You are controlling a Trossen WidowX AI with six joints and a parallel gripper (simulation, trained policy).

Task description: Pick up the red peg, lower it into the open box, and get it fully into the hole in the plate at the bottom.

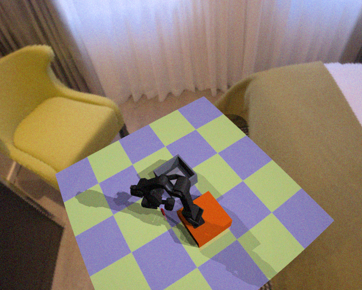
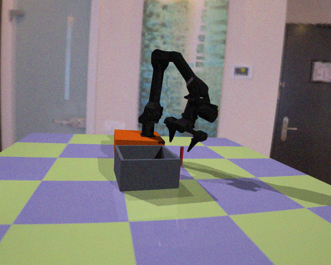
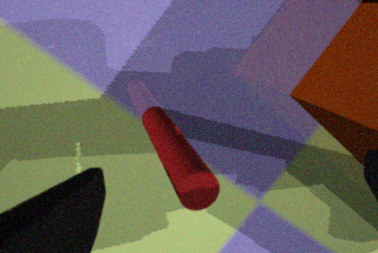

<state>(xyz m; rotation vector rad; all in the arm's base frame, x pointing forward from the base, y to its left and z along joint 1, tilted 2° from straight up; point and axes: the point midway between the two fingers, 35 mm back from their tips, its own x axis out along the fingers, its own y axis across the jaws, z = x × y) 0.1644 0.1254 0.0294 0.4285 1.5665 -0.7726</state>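
Observation:
The red peg [image 1: 162,212] [image 2: 181,155] [image 3: 173,145] stands upright on the checkered table, outside the box. My gripper [image 1: 158,205] [image 2: 179,146] [image 3: 235,172] is open and empty, low over the peg. Its fingertips are at about the height of the peg's top or a little above, one to each side in the exterior view. The wrist view shows the peg between the two fingers, nearer the left one. The grey open box [image 2: 149,174] stands beside the peg. Its bottom plate [image 1: 177,171] is partly covered by the arm in the top view, and the hole is hidden.
The arm rises from an orange block [image 1: 213,209] [image 2: 130,135] [image 3: 347,71], whose corner shows at the right in the wrist view. The box walls stand close to the peg and the gripper. Shadows of the arm cross the checkered table [image 1: 155,261] [image 2: 77,200].

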